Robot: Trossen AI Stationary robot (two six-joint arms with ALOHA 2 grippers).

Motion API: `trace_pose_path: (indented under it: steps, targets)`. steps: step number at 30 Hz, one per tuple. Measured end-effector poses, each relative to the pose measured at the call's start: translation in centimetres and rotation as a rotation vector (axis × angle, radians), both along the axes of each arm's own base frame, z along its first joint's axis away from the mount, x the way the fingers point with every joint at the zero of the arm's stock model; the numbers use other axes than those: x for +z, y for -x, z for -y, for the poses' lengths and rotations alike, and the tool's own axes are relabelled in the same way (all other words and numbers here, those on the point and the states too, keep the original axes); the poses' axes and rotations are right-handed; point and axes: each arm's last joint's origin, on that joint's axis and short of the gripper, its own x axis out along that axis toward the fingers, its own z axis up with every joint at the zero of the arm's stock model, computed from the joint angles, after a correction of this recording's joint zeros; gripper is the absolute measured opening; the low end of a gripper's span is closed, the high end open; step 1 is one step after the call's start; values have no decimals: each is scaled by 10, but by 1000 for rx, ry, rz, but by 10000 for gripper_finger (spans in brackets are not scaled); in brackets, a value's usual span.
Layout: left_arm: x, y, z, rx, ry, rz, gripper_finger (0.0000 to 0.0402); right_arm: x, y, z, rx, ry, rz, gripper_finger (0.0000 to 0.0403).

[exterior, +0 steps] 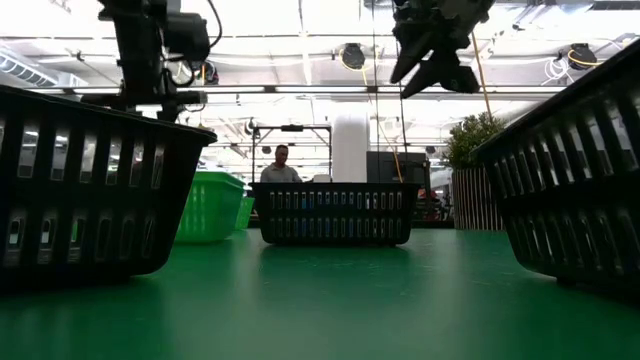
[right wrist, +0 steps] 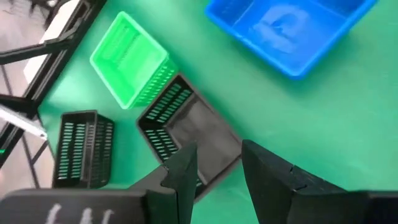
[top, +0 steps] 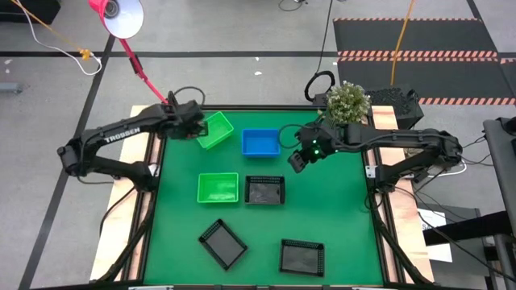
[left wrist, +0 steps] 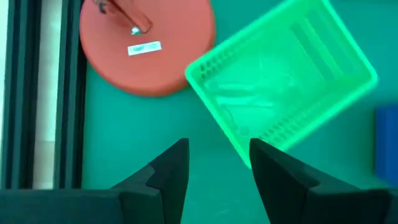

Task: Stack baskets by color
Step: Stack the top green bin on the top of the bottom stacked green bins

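Observation:
Two bright green baskets show: one (top: 215,130) lies turned at an angle at the far left, and one (top: 218,188) is mid-table. A blue basket (top: 260,142) rests at the far middle. Three black mesh baskets (top: 264,191) (top: 222,243) (top: 301,257) are spread toward the near edge. My left gripper (left wrist: 217,152) hovers open and empty beside the far green basket (left wrist: 280,74), at its left corner. My right gripper (right wrist: 217,155) hangs open and empty above the table, just right of the blue basket (right wrist: 286,31).
A round pink lamp base (left wrist: 146,43) stands at the table's far left corner, close to the far green basket, and its stem leans out over the edge (top: 137,64). A potted plant (top: 347,101) stands at the far right. Bare green table (top: 339,209) lies at the right.

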Motion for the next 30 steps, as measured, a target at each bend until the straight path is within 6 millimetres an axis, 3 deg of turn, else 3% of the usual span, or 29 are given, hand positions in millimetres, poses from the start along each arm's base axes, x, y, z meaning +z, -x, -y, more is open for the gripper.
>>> trace_pose_path:
  steps: [8,13,18,23,30]
  targets:
    - [-18,6,-40,136,92,37,198,11,21,19,13,80,0,119]
    - [-32,2,-49,200,180,44,236,18,34,27,55,128,-2,119]
    - [-43,-5,-51,254,236,37,249,26,48,33,86,199,10,119]
    - [-54,-10,-54,271,261,8,231,31,59,38,107,257,10,119]
    - [-71,-16,-59,284,304,-49,164,35,73,41,121,295,-11,119]
